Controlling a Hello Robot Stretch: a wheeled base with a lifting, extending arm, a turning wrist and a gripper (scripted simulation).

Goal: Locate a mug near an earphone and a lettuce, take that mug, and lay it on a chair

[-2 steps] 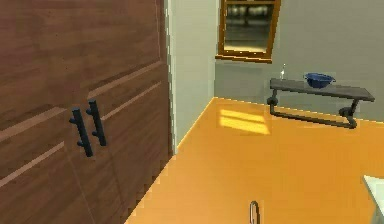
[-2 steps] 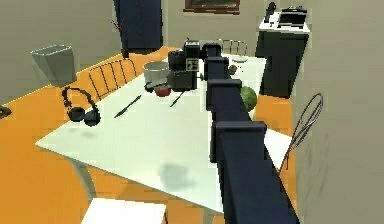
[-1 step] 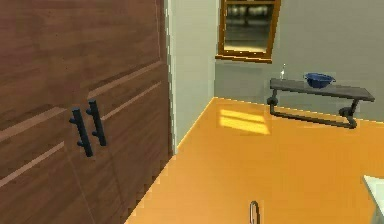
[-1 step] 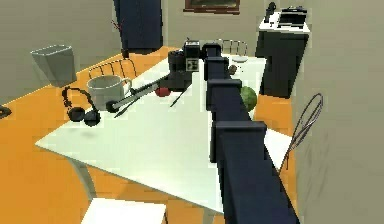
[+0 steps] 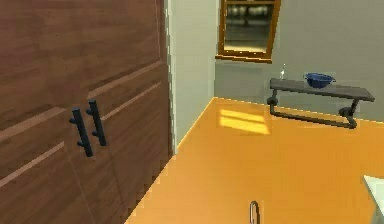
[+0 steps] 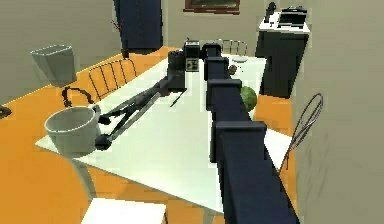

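Note:
A white mug (image 6: 72, 130) stands on the near left corner of a pale table (image 6: 180, 150) in the arm side view. Behind it lies a dark looped earphone (image 6: 76, 96), and a green lettuce (image 6: 247, 97) sits across the table beside the arm. The dark arm bar (image 6: 240, 150) rises from the bottom edge over the table. From its far end the gripper (image 6: 104, 132) slants down and left, and its thin fingers (image 6: 130, 112) end right beside the mug. I cannot tell whether it holds anything.
Wire chairs stand at the table's left (image 6: 105, 75), right (image 6: 305, 125) and far end (image 6: 235, 46). A grey bin (image 6: 55, 62) and a dark cabinet (image 6: 285, 55) stand farther off. The forward view has wooden doors (image 5: 88, 125), orange floor and a shelf with a blue bowl (image 5: 320, 80).

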